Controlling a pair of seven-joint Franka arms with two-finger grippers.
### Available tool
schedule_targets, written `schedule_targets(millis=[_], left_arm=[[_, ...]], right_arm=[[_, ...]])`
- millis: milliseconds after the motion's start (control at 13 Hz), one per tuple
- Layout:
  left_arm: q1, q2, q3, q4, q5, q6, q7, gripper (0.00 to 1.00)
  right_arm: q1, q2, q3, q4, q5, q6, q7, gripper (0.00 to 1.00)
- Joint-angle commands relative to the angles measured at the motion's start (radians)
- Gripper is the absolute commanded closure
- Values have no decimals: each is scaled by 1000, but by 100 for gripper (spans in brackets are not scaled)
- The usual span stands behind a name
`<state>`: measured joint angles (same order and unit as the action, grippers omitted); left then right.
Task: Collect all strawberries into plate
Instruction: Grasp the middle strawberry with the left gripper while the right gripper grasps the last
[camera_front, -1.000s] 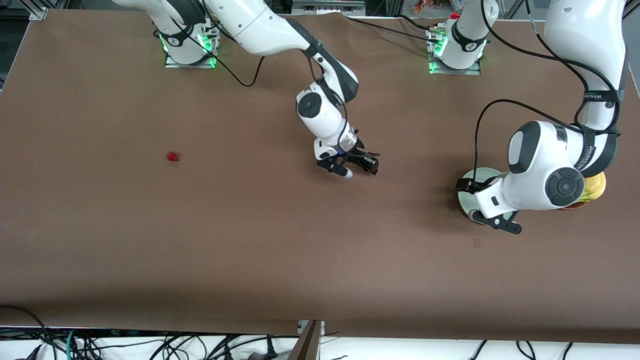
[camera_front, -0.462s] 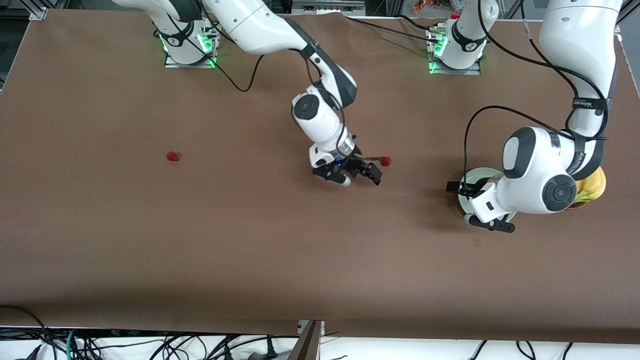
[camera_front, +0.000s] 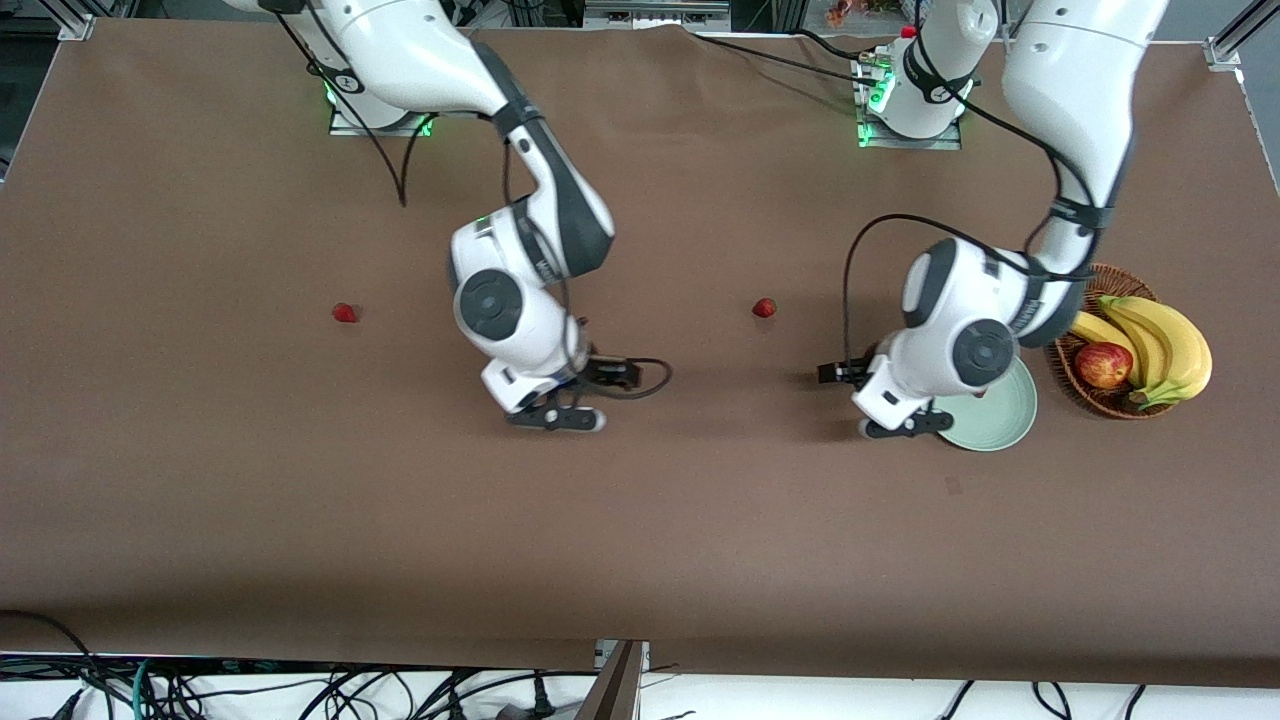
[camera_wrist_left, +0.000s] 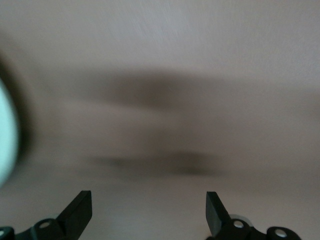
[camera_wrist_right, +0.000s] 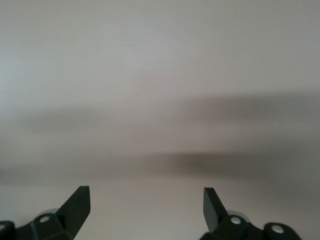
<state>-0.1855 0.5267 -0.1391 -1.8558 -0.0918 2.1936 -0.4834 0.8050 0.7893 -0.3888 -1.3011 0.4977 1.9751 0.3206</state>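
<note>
Looking down from the front camera, the brown table (camera_front: 300, 500) carries two strawberries: one strawberry (camera_front: 345, 313) toward the right arm's end, the other strawberry (camera_front: 764, 307) near the middle, at about ten o'clock from the plate (camera_front: 1000, 420). A third berry is just visible on the plate, mostly hidden by the left arm. The pale mint-green plate lies just beside the wicker basket (camera_front: 1125, 405), which holds bananas (camera_front: 1165, 345) and an apple (camera_front: 1103, 364), at about two o'clock from the plate. The left gripper (camera_front: 900, 425) hangs over the plate's edge; the right gripper (camera_front: 560, 415) hangs over bare table, at about eight o'clock from the middle strawberry

From the left wrist camera, the left gripper (camera_wrist_left: 149, 212) shows its fingers (camera_wrist_left: 77, 212) spread wide apart with nothing between them, over blurred table, a pale green sliver of plate (camera_wrist_left: 6, 135) at the frame's edge

From the right wrist camera, the right gripper (camera_wrist_right: 146, 210) likewise has its fingers (camera_wrist_right: 75, 210) wide apart and empty over bare table
</note>
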Motion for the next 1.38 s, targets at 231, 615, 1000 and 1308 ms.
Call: schedule_targets(millis=[231, 615, 1000, 1308], left_arm=[[-201, -160, 1, -357, -14, 295, -446, 0], [-224, -163, -37, -404, -13, 344, -482, 0], [-226, -136, -37, -401, -8, 382, -472, 19], [-226, -116, -37, -393, -2, 382, -466, 68]], right_arm=[[-12, -13, -255, -180, -10, -187, -547, 0], [-139, -1, -317, -260, -10, -190, -874, 0], [-202, 27, -317, -311, -7, -173, -1000, 0], [-204, 15, -317, -430, -4, -167, -999, 0]])
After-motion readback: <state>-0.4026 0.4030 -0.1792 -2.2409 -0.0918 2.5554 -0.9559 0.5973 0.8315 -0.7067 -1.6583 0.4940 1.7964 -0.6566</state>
